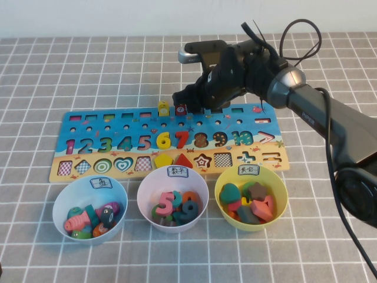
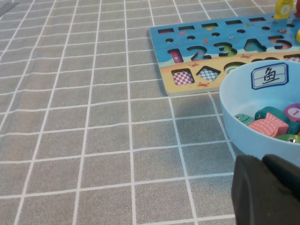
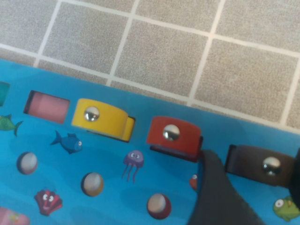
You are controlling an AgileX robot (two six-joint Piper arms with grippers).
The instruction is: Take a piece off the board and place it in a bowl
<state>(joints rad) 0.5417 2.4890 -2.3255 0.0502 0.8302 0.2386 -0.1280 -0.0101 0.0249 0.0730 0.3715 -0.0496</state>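
Parked low beside the bowl [image 1: 89, 213], left hand [image 2: 267, 192] grip unreadable; right hand [image 3: 248, 187] spread astride the piece [image 3: 262, 166] on the board [image 1: 118, 132].

The board [image 1: 88, 127] shows 1–10; the bowl's label [image 2: 270, 76] seemingly reads 鱼.

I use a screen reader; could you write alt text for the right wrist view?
The right gripper hovers over the blue board, one dark finger beside the dark piece. Along the board's edge stand a yellow peg, a red peg, then the piece.
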